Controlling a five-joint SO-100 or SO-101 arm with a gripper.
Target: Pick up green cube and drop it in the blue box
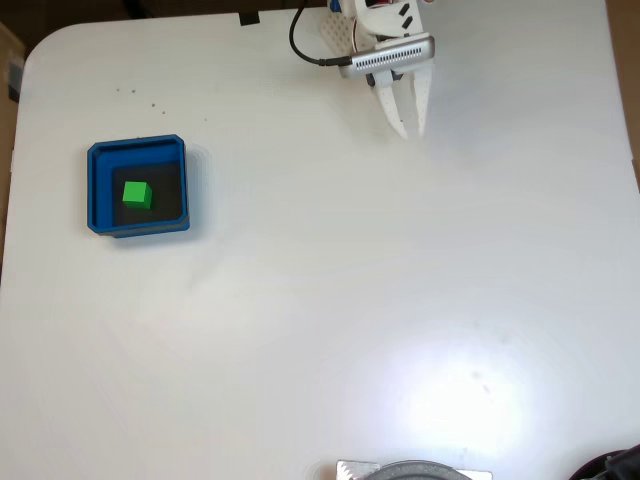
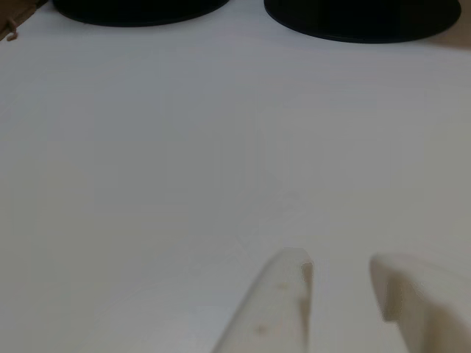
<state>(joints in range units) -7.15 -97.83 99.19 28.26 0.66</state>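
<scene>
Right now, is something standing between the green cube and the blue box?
Nothing does: the green cube already lies inside the blue box. The gripper is far away, nothing between its fingers.

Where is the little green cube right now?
In the fixed view, the green cube sits inside the blue box at the table's left, far from the pincer at the top.

This looks like a hobbyist's or lab's robot test bench rather than a lived-in room. A plain white tabletop (image 1: 330, 300) with rounded corners carries very little. A black cable (image 1: 300, 45) runs to a white, seemingly 3D-printed arm (image 1: 385, 40) at the far edge. Brown cardboard (image 1: 8, 60) shows past the left edge, and a bright lamp glare (image 1: 450, 400) reflects off the surface.
</scene>
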